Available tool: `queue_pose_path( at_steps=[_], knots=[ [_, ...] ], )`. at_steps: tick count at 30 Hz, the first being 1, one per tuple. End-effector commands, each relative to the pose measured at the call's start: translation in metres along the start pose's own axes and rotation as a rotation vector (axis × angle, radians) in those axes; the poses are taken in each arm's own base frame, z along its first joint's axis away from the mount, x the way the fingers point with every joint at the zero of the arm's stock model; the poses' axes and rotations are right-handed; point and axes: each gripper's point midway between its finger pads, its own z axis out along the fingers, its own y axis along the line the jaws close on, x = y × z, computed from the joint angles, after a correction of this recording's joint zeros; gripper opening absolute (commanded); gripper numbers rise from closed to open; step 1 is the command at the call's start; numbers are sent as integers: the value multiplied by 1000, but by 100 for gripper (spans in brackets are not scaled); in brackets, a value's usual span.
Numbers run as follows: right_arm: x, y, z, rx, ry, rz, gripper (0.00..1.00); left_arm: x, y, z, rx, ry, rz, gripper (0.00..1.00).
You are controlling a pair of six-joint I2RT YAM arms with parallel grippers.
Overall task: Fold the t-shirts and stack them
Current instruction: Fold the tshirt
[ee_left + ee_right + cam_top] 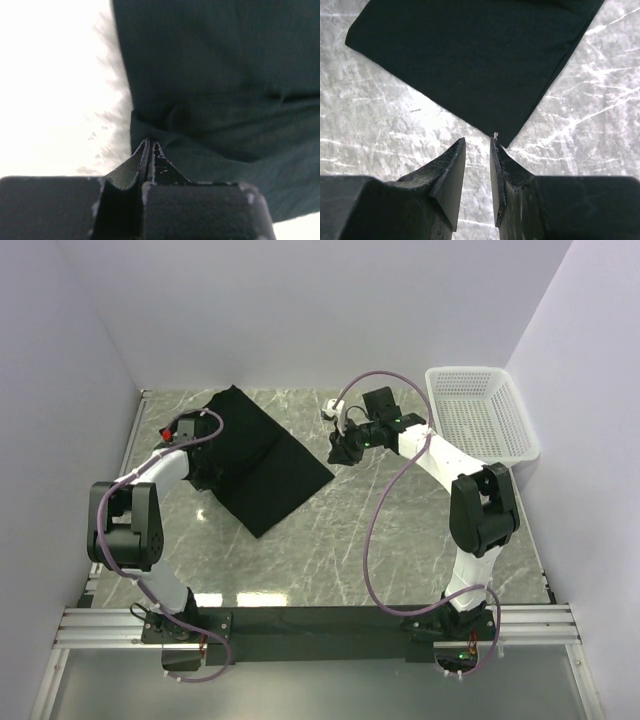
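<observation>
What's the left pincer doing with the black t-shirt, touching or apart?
Touching. Left wrist view: the shut left pincer meets the t-shirt at its hem, and the cloth puckers there.

The black tee (262, 465) is folded into a flat rectangle on the marble table (420, 530), left of center & toward the far side, turned diagonal w/ one corner pointing right and one toward the near edge. Right-side edges look crisp and straight, but near the left edge there's a soft crease where the layers bunch a bit. Can't tell tbh if it's one shirt or a few stacked.
</observation>
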Motion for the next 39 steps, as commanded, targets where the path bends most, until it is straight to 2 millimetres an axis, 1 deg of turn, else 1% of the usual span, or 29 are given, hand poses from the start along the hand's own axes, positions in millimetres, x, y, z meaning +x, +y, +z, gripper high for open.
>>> queue_pose_path(
  at_steps=[1, 2, 3, 4, 7, 8, 9, 11, 12, 13, 14, 15, 16, 17, 18, 19, 22, 23, 24, 26, 27, 28, 29, 31, 32, 34, 35, 36, 39],
  knots=[
    [-15, 3, -18, 15, -32, -39, 33, -44, 6, -11, -44, -127, -31, 1],
    [-15, 4, -18, 14, -32, -40, 33, -46, 6, -11, -42, -131, -30, 1],
    [-15, 4, -17, 14, -31, -41, 33, -55, 11, -10, -51, -141, -51, 4],
    [-14, 4, -18, 15, -31, -40, 33, -57, 13, -8, -57, -138, -49, 6],
    [-13, 4, -18, 16, -27, -37, 33, -65, 16, -2, -58, -130, -55, 17],
    [-12, 3, -19, 17, -25, -38, 33, -67, 12, -2, -39, -129, -56, 20],
    [-11, 4, -18, 14, -20, -40, 33, -73, 9, -6, -23, -141, -58, 25],
    [-6, 6, -18, -5, 3, -66, 33, -81, 0, -16, 23, -173, -37, 31],
    [-4, 8, -18, -28, 11, -84, 33, -84, -8, -30, 76, -191, -29, 33],
    [3, 12, -18, -65, 42, -134, 33, -85, -13, -38, 115, -204, -8, 34],
    [7, 14, -17, -85, 55, -158, 33, -84, -19, -47, 162, -216, 2, 35],
    [10, 14, -18, -96, 63, -182, 33, -83, -28, -65, 243, -241, 9, 36],
    [14, 15, -17, -115, 74, -218, 33, -78, -34, -72, 295, -236, 19, 36],
    [14, 16, -17, -124, 75, -234, 33, -73, -38, -77, 332, -226, 25, 36],
    [15, 16, -16, -132, 75, -248, 33, -59, -44, -81, 391, -175, 28, 34],
    [14, 16, -13, -142, 67, -248, 33, -50, -49, -80, 429, -142, 31, 33],
    [14, 13, -7, -145, 58, -223, 33, -16, -62, -70, 511, -42, 60, 31],
    [13, 13, -5, -147, 57, -216, 33, -10, -65, -66, 520, -23, 65, 31],
    [13, 13, -3, -148, 58, -205, 33, 6, -73, -58, 527, 20, 91, 30],
    [14, 12, 1, -150, 55, -197, 32, 15, -87, -52, 556, 48, 125, 28],
    [14, 12, 1, -148, 54, -190, 32, 21, -97, -43, 555, 77, 145, 27],
    [14, 11, 2, -146, 51, -190, 32, 24, -102, -38, 558, 89, 160, 27],
    [15, 11, 2, -142, 54, -187, 32, 22, -109, -26, 541, 98, 165, 25],
    [15, 11, 1, -134, 54, -180, 32, 24, -118, -16, 537, 116, 175, 24],
    [16, 10, 1, -130, 59, -179, 32, 20, -122, -6, 514, 118, 172, 22],
    [17, 13, -1, -129, 60, -175, 32, 17, -125, 4, 481, 116, 172, 21],
    [17, 13, -2, -126, 58, -175, 32, 11, -125, 7, 452, 109, 163, 21],
    [17, 13, -2, -122, 59, -174, 32, 7, -119, 17, 402, 94, 155, 20],
    [19, 15, -4, -114, 59, -176, 32, -7, -111, 29, 327, 68, 118, 19]
  ],
)
